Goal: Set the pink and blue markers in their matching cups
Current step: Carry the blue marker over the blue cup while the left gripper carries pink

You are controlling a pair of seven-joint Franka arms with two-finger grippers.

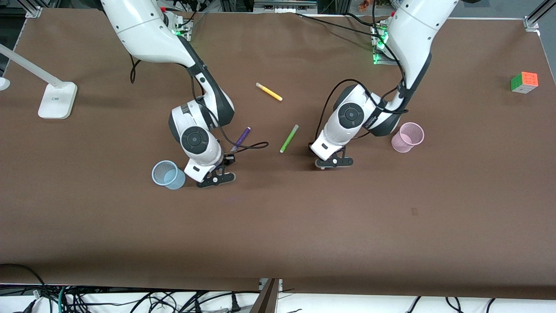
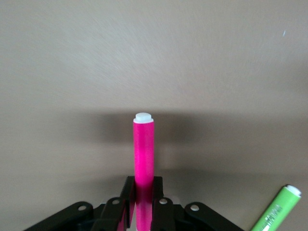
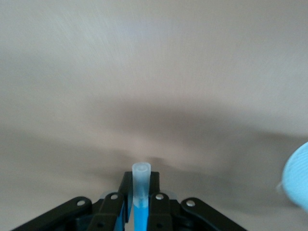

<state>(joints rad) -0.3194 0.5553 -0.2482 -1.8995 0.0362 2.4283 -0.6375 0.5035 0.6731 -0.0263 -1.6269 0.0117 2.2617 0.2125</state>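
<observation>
While the front view hides both, wrist views show left gripper (image 2: 142, 211) fingers clamped on the pink marker (image 2: 143, 154), right gripper (image 3: 140, 211) on the blue marker (image 3: 140, 192); two cups, pink cup (image 1: 408, 137) and blue cup (image 1: 167, 174).

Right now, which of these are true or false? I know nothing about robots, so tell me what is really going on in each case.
1. The left claw is shut on the pink marker. True.
2. The right claw is empty. False: it grips the blue marker.
3. The blue cup stands beside the right claw. True.
4. The green marker is in the pink cup. False: it lies on the table.
</observation>
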